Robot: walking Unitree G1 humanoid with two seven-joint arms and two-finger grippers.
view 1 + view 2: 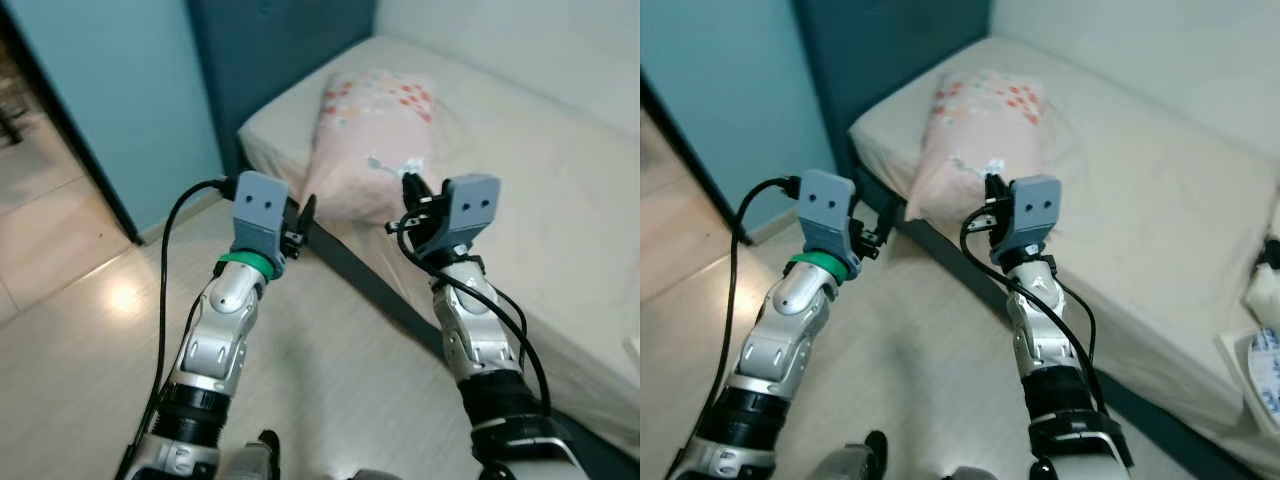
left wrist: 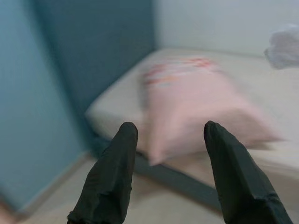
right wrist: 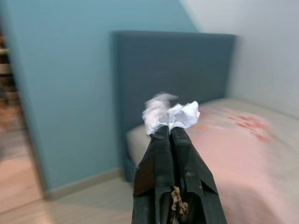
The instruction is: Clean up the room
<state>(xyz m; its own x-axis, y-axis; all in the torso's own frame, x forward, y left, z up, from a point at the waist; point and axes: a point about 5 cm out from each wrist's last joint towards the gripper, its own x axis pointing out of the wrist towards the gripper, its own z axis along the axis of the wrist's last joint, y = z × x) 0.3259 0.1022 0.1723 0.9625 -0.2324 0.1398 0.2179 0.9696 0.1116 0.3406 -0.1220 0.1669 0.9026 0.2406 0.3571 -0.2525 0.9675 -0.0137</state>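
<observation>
A: What takes up the frame?
B: The bed [image 1: 560,200] fills the right and upper right; its dark base edge runs diagonally down to the lower right. Bare floor [image 1: 80,330] lies open at lower left, by the teal wall [image 1: 120,90].
A: On the bed?
B: A pink pillow [image 1: 370,140], upper centre, near the corner.
A: The claws?
B: Right gripper [image 3: 170,133], fingers pressed together on a crumpled tissue [image 3: 170,114], before the pillow. Left gripper [image 2: 168,133], fingers spread, holds nothing.
</observation>
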